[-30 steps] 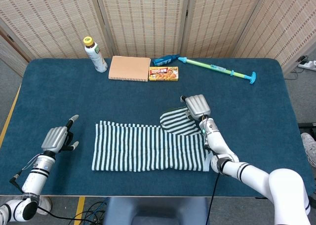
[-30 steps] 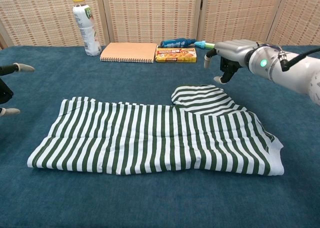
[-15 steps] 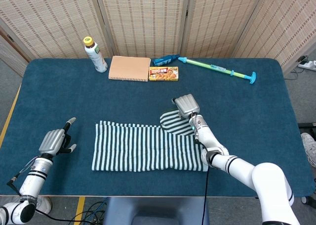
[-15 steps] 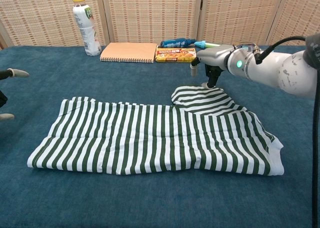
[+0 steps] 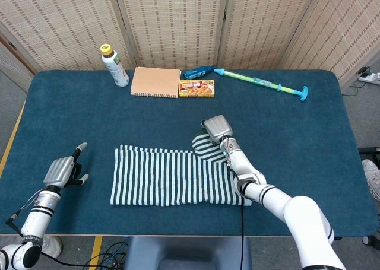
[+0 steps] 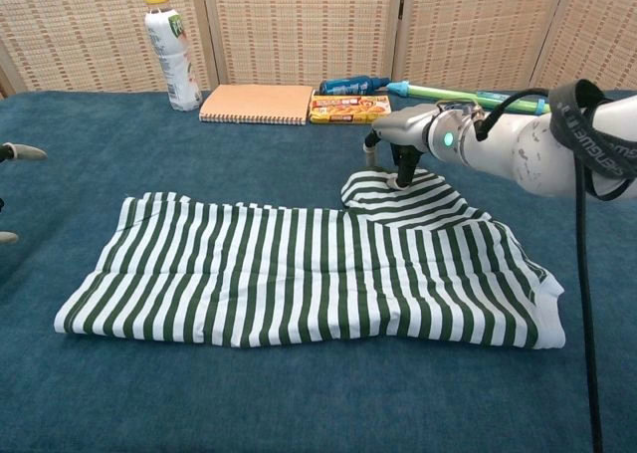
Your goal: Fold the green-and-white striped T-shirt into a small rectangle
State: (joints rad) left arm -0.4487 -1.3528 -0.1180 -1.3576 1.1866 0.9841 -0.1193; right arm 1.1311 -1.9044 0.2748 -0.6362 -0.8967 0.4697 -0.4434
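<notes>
The green-and-white striped T-shirt [image 5: 172, 178] [image 6: 299, 274] lies flat as a long band across the blue table, its right sleeve [image 5: 208, 148] [image 6: 398, 199] folded up at the far right. My right hand [image 5: 217, 128] [image 6: 403, 134] hovers over the sleeve's far edge with fingers pointing down. Its fingertips [image 6: 403, 177] touch the striped cloth without a clear hold. My left hand [image 5: 60, 171] [image 6: 12, 154] rests near the table's left front, well clear of the shirt's left end, fingers apart and holding nothing.
Along the far edge stand a bottle [image 5: 114, 65] [image 6: 169, 50], a tan notebook [image 5: 155, 82] [image 6: 259, 104], a small snack box [image 5: 196, 89] [image 6: 348, 109], a blue packet [image 5: 199, 72] and a long green-and-blue stick toy [image 5: 261, 83].
My right hand has moved left and down from beyond the sleeve until its fingertips touch the sleeve's far edge. My left hand has drifted left and nearer the front edge. The shirt has not moved.
</notes>
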